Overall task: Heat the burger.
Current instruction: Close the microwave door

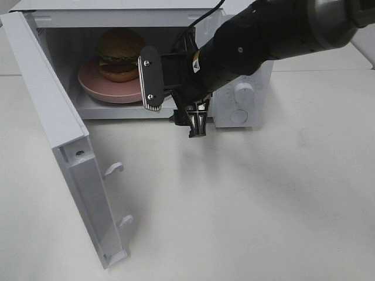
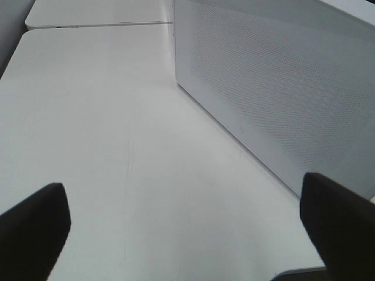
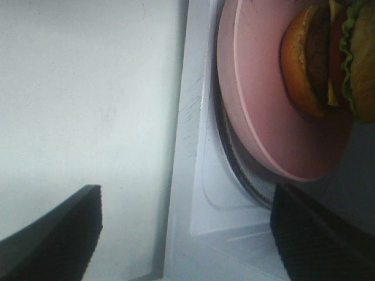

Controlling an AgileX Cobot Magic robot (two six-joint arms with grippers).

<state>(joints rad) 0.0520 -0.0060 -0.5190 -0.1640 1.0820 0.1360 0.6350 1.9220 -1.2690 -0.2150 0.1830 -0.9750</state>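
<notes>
Left gripper (image 2: 184,234): seen in its wrist view only. Both dark fingers (image 2: 32,228) stand wide apart with nothing between them, well above bare white table (image 2: 105,129). The perforated outer face (image 2: 281,88) of the microwave door runs alongside, clear of the fingers. There is open room ahead, up to a seam between tabletops.

Exterior high view, far left: door (image 1: 76,175) swung fully open, its free edge toward the camera, with two latch hooks (image 1: 114,168) jutting out over the table. The tabletop in front of the door is open.

Microwave (image 1: 123,14) cavity: pink plate (image 1: 94,85) on the floor, and the burger (image 1: 120,52) on the plate, well inside the front sill. The right wrist view shows the plate rim (image 3: 258,105) overhanging the turntable ring, and the burger (image 3: 322,58) back from the rim.

Right gripper (image 1: 174,102): at the cavity mouth, rolled sideways. Its jaws are spread and grip nothing. One pad (image 1: 149,79) is in front of the plate edge, and the other finger hangs over the sill. Contact with the plate cannot be told.

Right of the arm: control panel with two knobs (image 1: 243,91), then wide bare table.
</notes>
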